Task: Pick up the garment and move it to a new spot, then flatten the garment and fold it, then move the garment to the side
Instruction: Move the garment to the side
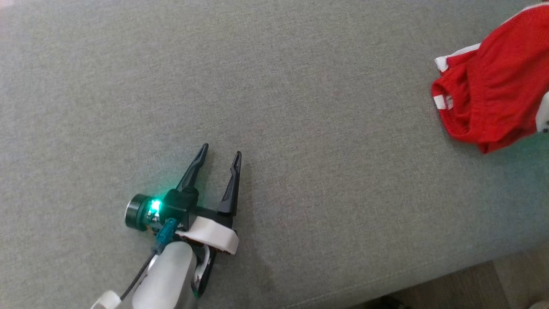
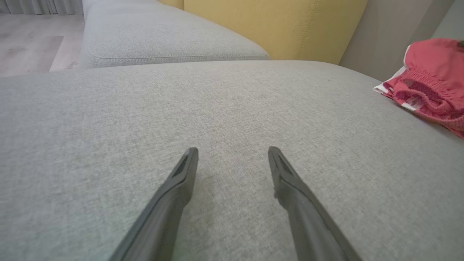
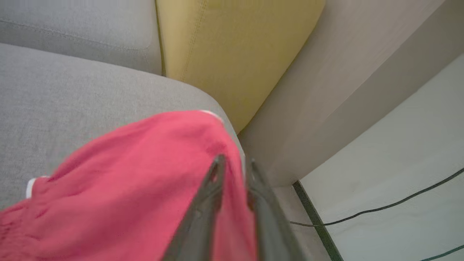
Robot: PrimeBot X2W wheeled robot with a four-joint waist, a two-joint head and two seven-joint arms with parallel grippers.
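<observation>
The garment (image 1: 493,94) is a red pair of shorts with white trim, bunched at the far right of the grey sofa seat (image 1: 300,86). In the left wrist view the garment (image 2: 431,79) lies off to the right. My left gripper (image 1: 221,152) rests low over the seat at the lower left, open and empty, its fingers (image 2: 232,152) spread over bare cushion. In the right wrist view my right gripper (image 3: 233,163) has its fingers nearly together, with a strip of the garment (image 3: 127,181) pinched between them near the seat's corner. A pale part of the right arm (image 1: 542,113) overlaps the cloth.
A yellow back cushion (image 2: 275,25) stands behind the seat, and shows as the yellow cushion (image 3: 232,40) just beyond the garment. The sofa's front edge runs at the lower right, with floor (image 1: 472,287) below it. A dark cable (image 3: 380,208) runs across the white wall beyond the sofa's end.
</observation>
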